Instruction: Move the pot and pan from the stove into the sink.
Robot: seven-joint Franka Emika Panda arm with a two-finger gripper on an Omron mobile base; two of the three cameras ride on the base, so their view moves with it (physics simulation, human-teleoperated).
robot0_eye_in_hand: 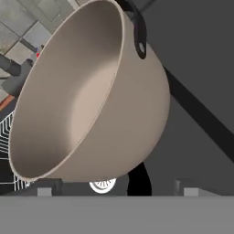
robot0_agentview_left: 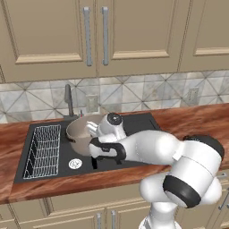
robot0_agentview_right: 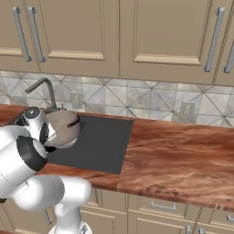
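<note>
Over the black sink [robot0_agentview_left: 134, 123], the beige pot [robot0_agentview_left: 82, 132] sits tilted inside the basin beside the white wire rack [robot0_agentview_left: 43, 151], and your gripper [robot0_eye_in_hand: 114, 189] has its fingers spread wide, holding nothing, so lift straight up to clear the rim.

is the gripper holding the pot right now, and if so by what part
Nothing is held: the gripper is open, and the pot sits tilted over the sink.

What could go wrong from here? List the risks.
1. The beige round metal pot sits tilted over the black rectangular sink; once free it may roll or land on its side.
2. The gripper, jaws apart, is right beside the pot and could knock it while pulling away.
3. It could strike the grey faucet or white wire rack nearby.
</note>
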